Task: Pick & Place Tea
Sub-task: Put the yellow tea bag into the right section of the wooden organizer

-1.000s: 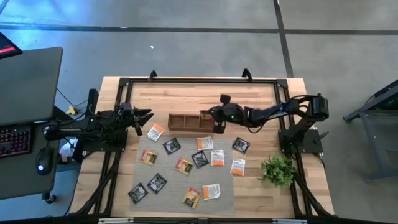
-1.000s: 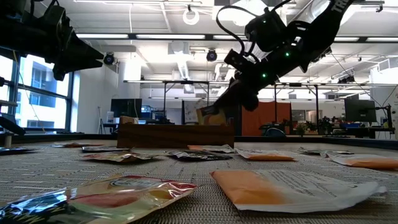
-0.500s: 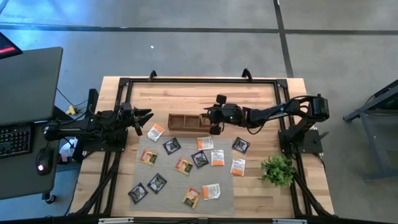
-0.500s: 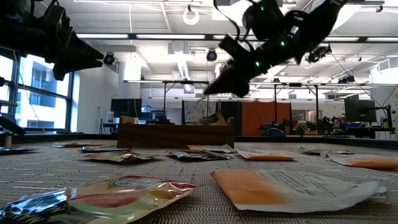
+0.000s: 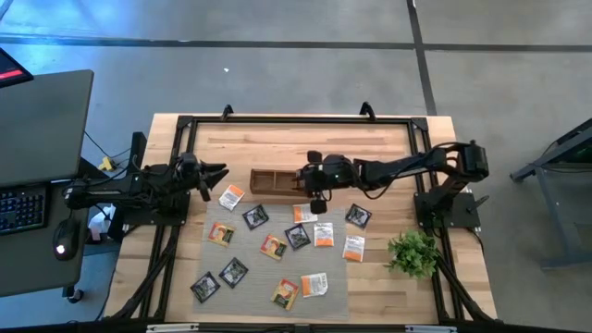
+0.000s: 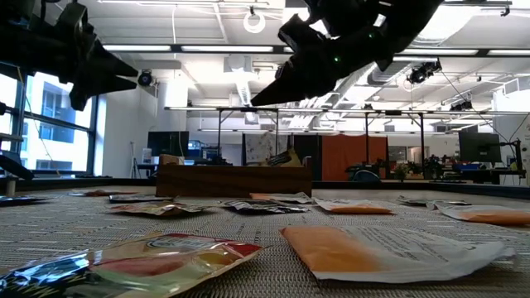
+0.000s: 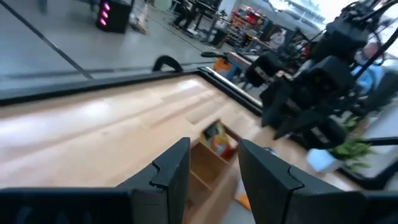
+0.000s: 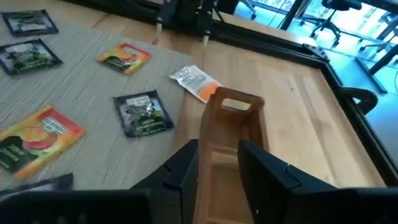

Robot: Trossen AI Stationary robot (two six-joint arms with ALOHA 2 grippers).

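Several tea sachets, black, orange and white with orange print, lie flat on a grey mat (image 5: 277, 264), among them a black one (image 5: 255, 216) and an orange one (image 8: 38, 137). At the mat's far edge stands a long wooden box (image 5: 273, 181). One sachet (image 7: 216, 135) stands on edge in the box's right end, its top showing above the wall (image 6: 284, 157). My right gripper (image 5: 305, 178) hovers open above that end (image 8: 217, 152), with nothing between its fingers. My left gripper (image 5: 220, 172) waits open at the table's left, pointing level toward the box (image 7: 214, 149).
A small green plant (image 5: 413, 252) stands at the table's near right. A black frame rail (image 5: 296, 118) runs along the far edge, with bare wood (image 5: 296, 143) between it and the box. A desk with a keyboard (image 5: 23, 205) stands left of the table.
My right gripper has let go of a sachet at the box's right end, risen clear of the box and moved toward the table's left while tipping nearer to level. The sachet stays standing in the box.
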